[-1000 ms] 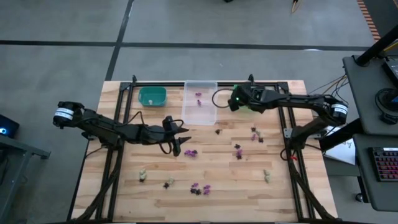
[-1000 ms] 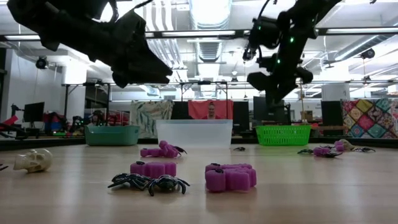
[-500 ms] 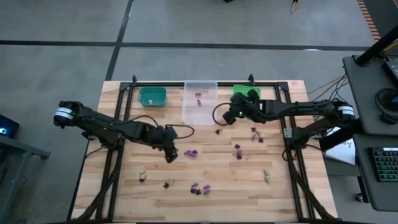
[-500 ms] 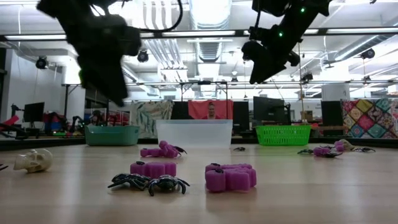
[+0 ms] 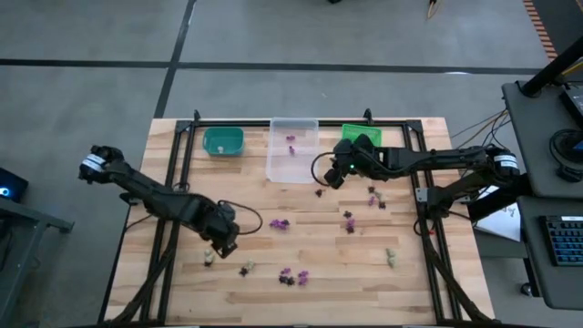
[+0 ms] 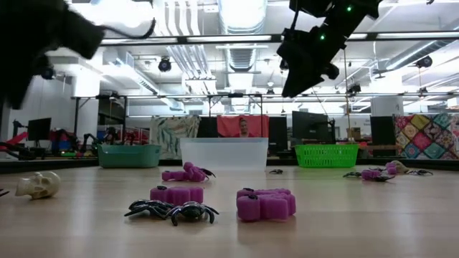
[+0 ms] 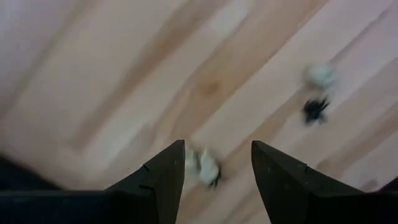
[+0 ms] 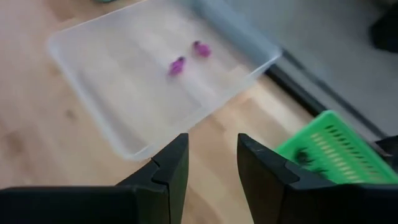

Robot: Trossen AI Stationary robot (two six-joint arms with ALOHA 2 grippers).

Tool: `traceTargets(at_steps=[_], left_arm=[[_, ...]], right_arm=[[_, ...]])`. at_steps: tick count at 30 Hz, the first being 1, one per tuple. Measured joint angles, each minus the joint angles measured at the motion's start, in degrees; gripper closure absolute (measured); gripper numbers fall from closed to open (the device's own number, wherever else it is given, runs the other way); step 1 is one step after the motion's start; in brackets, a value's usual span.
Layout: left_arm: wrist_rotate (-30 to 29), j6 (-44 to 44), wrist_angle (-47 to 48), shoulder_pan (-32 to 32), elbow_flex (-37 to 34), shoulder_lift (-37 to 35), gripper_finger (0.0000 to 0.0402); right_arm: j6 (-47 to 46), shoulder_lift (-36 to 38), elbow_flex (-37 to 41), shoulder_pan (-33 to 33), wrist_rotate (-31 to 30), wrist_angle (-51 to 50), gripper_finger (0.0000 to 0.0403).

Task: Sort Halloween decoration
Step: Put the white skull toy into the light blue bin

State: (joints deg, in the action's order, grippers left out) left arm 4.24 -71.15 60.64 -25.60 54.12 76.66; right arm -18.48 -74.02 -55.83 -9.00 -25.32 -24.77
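Note:
Purple, black and pale beige trinkets lie scattered on the wooden table. My left gripper (image 5: 223, 240) (image 7: 214, 165) hangs open over the near-left part of the table. A beige trinket (image 7: 203, 168) (image 5: 209, 258) lies on the wood below the gap between its fingers, untouched. Another beige trinket (image 7: 320, 74) and a black one (image 7: 316, 109) lie farther off. My right gripper (image 5: 330, 175) (image 8: 211, 158) is open and in the air beside the clear bin (image 5: 292, 150) (image 8: 155, 81), above a black trinket (image 5: 319, 192). The clear bin holds two purple trinkets (image 8: 177, 65).
A teal bin (image 5: 223, 141) and a green bin (image 5: 358, 135) flank the clear one along the far edge. Purple trinkets (image 5: 279, 222) (image 5: 294, 275) (image 5: 372, 192) and black ones (image 5: 244, 269) lie mid-table and near. A beige trinket (image 5: 390, 258) sits near-right. A red cloth with a person's picture on it hangs behind the table.
My left gripper has swung from mid-table toward the near-left, ending above a beige trinket. My right gripper has moved from over the green bin toward the near-left, ending at the clear bin's right side. No trinket has moved.

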Motion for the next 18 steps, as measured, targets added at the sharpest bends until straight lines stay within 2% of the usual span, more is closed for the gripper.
traceTargets(at_steps=[5,18], left_arm=[[5.0,-5.7,-0.1,-2.5,-3.3,0.0,0.0245],[5.3,-8.1,-1.9,-4.4,-7.5,0.0,0.0267]], right_arm=[[0.5,0.0,0.0,1.4,3.3,-0.5,0.0283],[-0.7,0.0,1.5,6.9,3.3,-0.2,0.0283]])
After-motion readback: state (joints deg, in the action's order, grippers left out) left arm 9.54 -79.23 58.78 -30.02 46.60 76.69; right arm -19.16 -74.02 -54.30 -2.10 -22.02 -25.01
